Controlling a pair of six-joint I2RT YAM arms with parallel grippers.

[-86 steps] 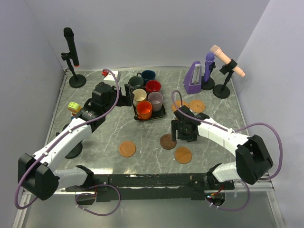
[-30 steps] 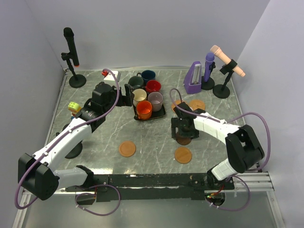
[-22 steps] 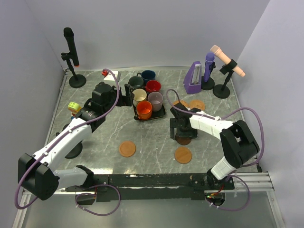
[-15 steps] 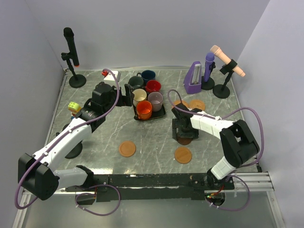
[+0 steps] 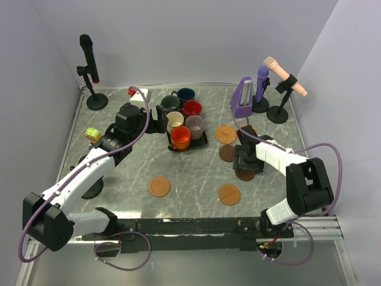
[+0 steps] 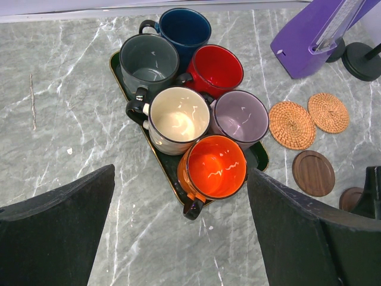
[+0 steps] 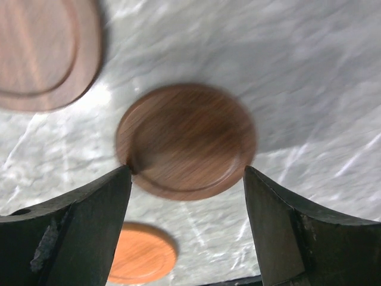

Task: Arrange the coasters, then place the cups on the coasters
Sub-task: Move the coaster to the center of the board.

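Six cups stand packed in a black tray (image 6: 121, 76): orange (image 6: 214, 167), cream (image 6: 175, 119), mauve (image 6: 240, 118), red (image 6: 215, 69), grey-green (image 6: 147, 64), navy (image 6: 184, 30). My left gripper (image 6: 180, 176) hangs open above them, holding nothing. My right gripper (image 7: 187, 173) has both fingertips against the rim of a dark brown coaster (image 7: 186, 140) lying on the table (image 5: 244, 174). The other dark brown coaster (image 5: 227, 153) lies just left of it. Two woven coasters (image 6: 292, 124) (image 6: 328, 112) sit behind, and two smooth orange coasters (image 5: 159, 186) (image 5: 229, 194) lie nearer the front.
A purple metronome (image 5: 242, 98), a purple microphone (image 5: 261, 83) and a beige microphone on a stand (image 5: 284, 83) stand at the back right. A black microphone stand (image 5: 89, 71) is at the back left, a small toy (image 5: 92, 135) at the left edge.
My right gripper has travelled right with the dark brown coaster, from mid-table to beside the other brown one, and its jaws have stayed wide open. The left arm has stayed still.
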